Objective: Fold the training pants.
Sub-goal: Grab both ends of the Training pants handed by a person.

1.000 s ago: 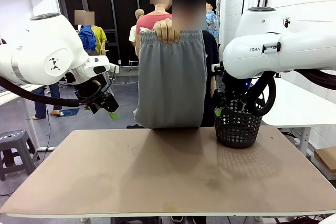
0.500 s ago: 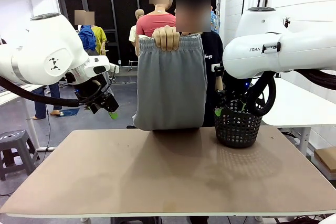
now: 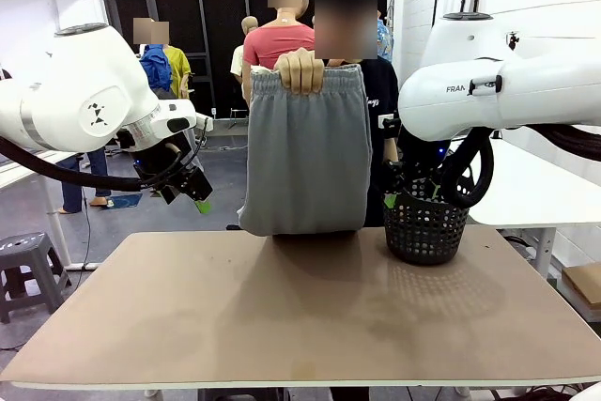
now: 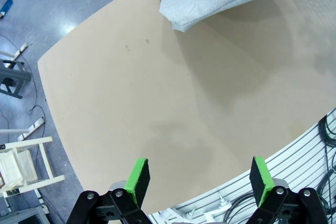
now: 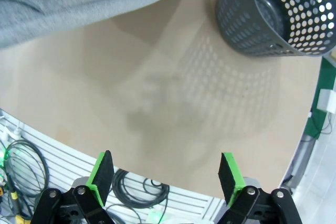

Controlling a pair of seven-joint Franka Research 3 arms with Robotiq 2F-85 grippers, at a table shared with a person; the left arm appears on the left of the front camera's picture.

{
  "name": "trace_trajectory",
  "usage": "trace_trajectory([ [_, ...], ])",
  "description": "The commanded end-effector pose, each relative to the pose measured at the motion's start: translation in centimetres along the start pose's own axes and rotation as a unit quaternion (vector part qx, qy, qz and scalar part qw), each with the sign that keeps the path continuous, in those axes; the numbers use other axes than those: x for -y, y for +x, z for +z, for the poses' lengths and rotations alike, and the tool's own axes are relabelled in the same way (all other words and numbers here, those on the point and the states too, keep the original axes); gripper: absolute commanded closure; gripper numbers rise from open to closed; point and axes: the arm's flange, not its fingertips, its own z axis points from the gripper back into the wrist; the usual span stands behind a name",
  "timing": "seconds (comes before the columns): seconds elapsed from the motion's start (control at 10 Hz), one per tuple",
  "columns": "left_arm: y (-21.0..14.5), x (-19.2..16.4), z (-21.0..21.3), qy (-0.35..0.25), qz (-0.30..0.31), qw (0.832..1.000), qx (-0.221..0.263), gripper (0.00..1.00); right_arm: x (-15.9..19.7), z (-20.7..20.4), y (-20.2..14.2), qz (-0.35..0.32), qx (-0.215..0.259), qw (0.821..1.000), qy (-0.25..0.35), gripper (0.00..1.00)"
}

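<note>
**Barely begun: pants not yet laid on the table**

Evidently no folding has started. The training pants [image 3: 305, 152] hang from the person's hand [image 3: 299, 70], which grips the waistband at the far side. Their lower edge reaches about to the far edge of the table [image 3: 282, 326], just beside the black mesh basket [image 3: 424, 227]. The left gripper [image 4: 199, 174] and the right gripper [image 5: 165, 174] hover over bare tabletop, fingers spread wide, holding nothing. Laying the pants flat and every fold appear left to do.

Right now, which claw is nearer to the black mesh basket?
Right. The right claw hangs close beside the basket; the left claw hovers beyond the training pants, on their other side.
</note>
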Motion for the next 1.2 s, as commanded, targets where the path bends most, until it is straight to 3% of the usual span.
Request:
trace_trajectory([
  [0.0,0.1,-0.2,0.0,-0.001,-0.003,1.000,0.003,0.00,0.0,0.0,0.0,0.005,-0.002,1.000,0.000,0.00],
  [0.2,0.0,0.0,0.0,0.000,0.000,1.000,0.000,0.00,0.0,0.0,0.0,0.000,0.000,1.000,0.000,0.00],
  [0.6,0.7,-0.9,0.5,0.023,-0.153,0.986,-0.059,0.00,2.2,0.3,0.3,0.144,-0.004,0.989,-0.039,0.00],
  [0.8,1.3,-1.6,0.0,0.027,-0.213,0.974,-0.072,0.00,3.4,0.2,0.9,0.256,0.023,0.963,-0.077,0.00],
  [0.9,1.6,-1.8,-0.4,0.021,-0.268,0.961,-0.067,0.00,3.9,0.2,1.1,0.292,0.031,0.953,-0.080,0.00],
  [1.1,2.3,-2.5,-1.0,0.033,-0.311,0.948,-0.052,0.00,5.2,0.0,1.8,0.377,0.048,0.923,-0.068,0.00],
])
